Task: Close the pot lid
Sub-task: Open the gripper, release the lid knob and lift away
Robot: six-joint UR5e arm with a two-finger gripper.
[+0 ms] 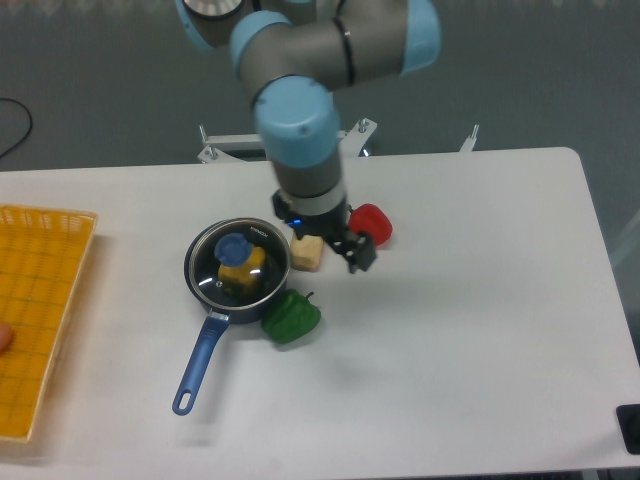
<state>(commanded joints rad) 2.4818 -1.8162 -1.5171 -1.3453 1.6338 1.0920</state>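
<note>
Lid point(236, 258) sits on pot point(237, 268); gripper point(345, 250) just right of pot, grasping nothing, finger gap unclear.

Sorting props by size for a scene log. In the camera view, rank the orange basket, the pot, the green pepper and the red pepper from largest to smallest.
1. Orange basket, cut off by the frame edge.
2. Pot with its handle.
3. Green pepper.
4. Red pepper, though the gripper partly hides it, so ranks 3 and 4 are unsure.
</note>
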